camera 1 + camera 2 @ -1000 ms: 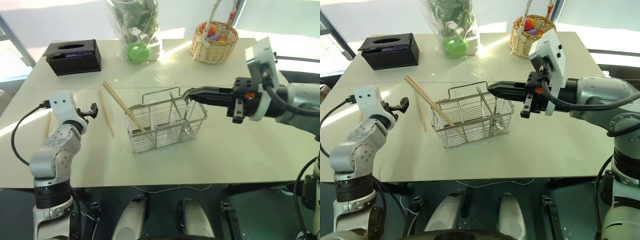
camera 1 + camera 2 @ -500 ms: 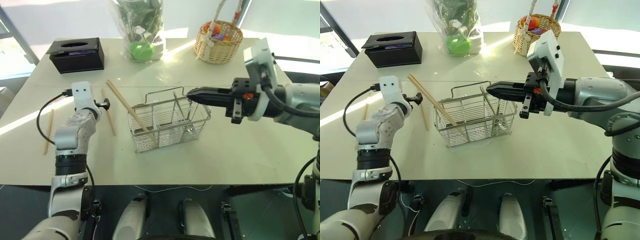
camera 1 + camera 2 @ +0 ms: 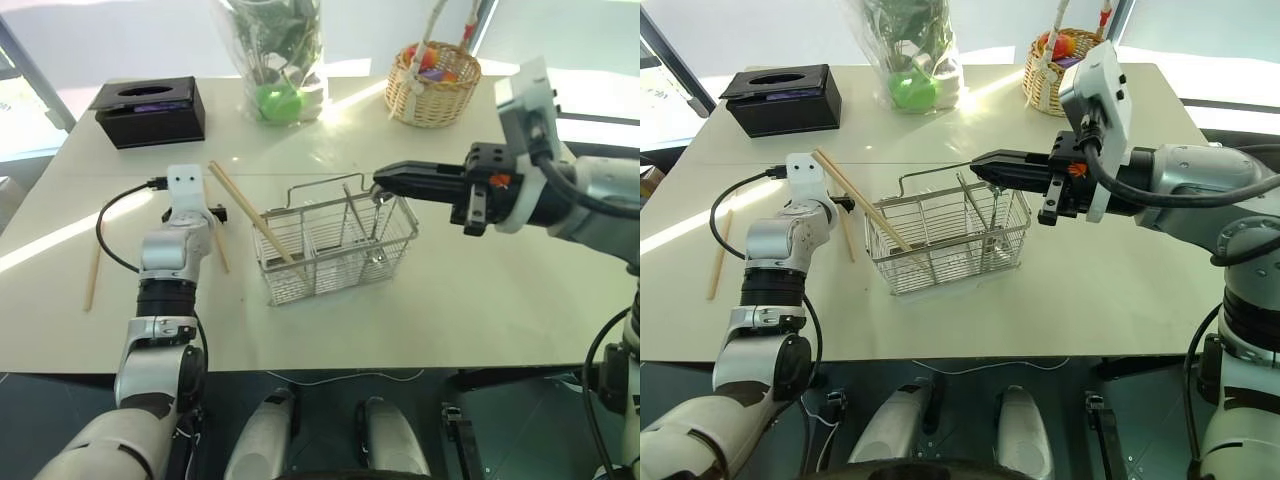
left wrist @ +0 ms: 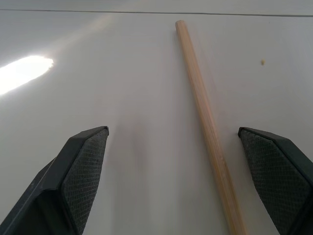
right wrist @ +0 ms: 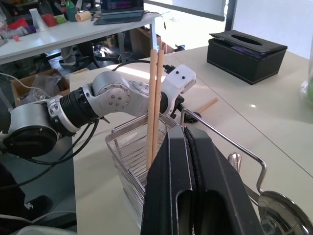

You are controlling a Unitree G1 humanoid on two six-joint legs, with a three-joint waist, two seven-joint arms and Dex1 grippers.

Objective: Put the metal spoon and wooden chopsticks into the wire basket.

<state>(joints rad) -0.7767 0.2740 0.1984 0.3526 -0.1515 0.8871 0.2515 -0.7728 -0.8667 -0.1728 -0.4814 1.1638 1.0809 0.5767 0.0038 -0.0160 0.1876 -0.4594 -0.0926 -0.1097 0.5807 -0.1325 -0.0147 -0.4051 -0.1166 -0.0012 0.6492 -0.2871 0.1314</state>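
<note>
Reaching down toward a loose chopstick (image 4: 205,122) just left of the wire basket (image 3: 335,245), the left gripper (image 3: 215,212) has its fingers spread wide, and the wrist view shows the stick lying flat on the table (image 3: 480,290) between the two pads, nearer one of them, nothing touching yet. My guess is it's lined up that way so the jaws can close across the stick rather than along it.

Two more chopsticks (image 3: 250,222) already lean in the basket's left compartment, tips poking up and out toward the left. Another one (image 3: 93,275) lies on the table well off to the basket's left, past the left arm, so there's still fetching to do.

The spoon (image 3: 375,225) looks to be standing in the basket's right end, handle down, bowl up near the rim. The right gripper (image 3: 385,185) hangs just above that corner with its fingers pressed together and I can't see anything between them, so it seems to be parked after a drop.

The head views give the whole layout: tissue box (image 3: 150,110), bagged plant (image 3: 272,60) and wicker basket (image 3: 432,88) all behind the wire one. The right wrist view adds a shiny round thing (image 5: 283,218) right under its fingers, probably the spoon's bowl, plus the thin wire handle (image 5: 230,144).
</note>
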